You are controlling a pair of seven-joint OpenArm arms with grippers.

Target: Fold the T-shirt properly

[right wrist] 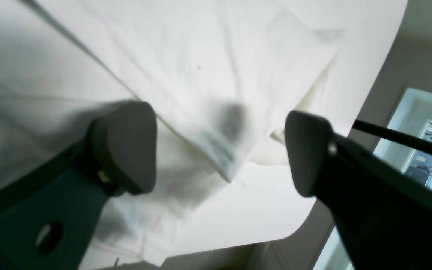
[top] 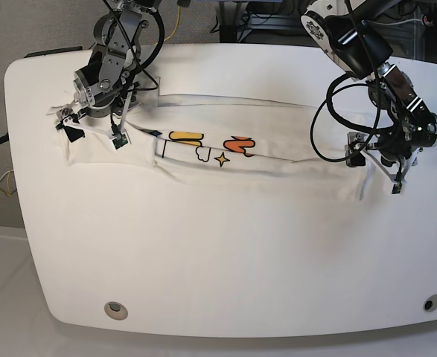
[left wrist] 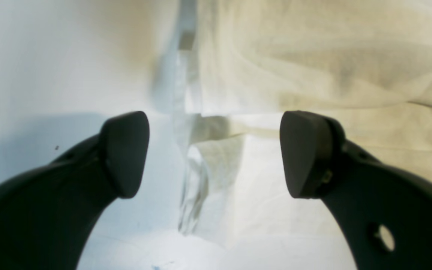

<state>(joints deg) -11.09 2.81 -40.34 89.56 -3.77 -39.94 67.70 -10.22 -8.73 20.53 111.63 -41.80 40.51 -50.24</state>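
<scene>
White cloth, the T-shirt (top: 225,160), lies folded into a long narrow band across the far half of the table (top: 225,282), running side to side. A strip of print shows near the band's middle (yellow and orange shapes, a small star, a cloud outline). Right gripper (top: 91,128) sits over the shirt's end on the base view's left, jaws spread wide; wrist view shows cloth bunched between the two pads (right wrist: 124,146), not pinched. Left gripper (top: 374,167) hangs at the shirt's opposite end, jaws also wide apart, nothing held; its wrist view shows the shirt's hem edge and a fold below the gap. Both arms reach in from beyond the shirt's far edge.
</scene>
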